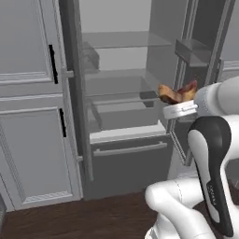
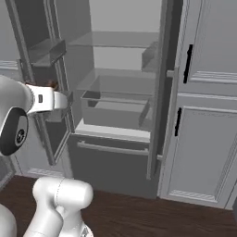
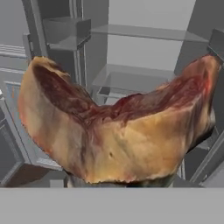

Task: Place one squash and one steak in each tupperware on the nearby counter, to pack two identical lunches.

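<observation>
A steak, dark red meat with a pale yellow fatty rim, hangs in the air in front of the open fridge. My gripper is shut on it. In the hand view the steak spreads wide as a curved slab and covers the fingertips. In the right base view a brown sliver of the steak peeks out behind the white wrist. The squash, the tupperware and the counter are out of view.
The fridge stands open with glass shelves and a clear drawer above a closed lower drawer. Its open door with bins is close beside the hand. Tall grey cabinets flank it. The floor is dark wood.
</observation>
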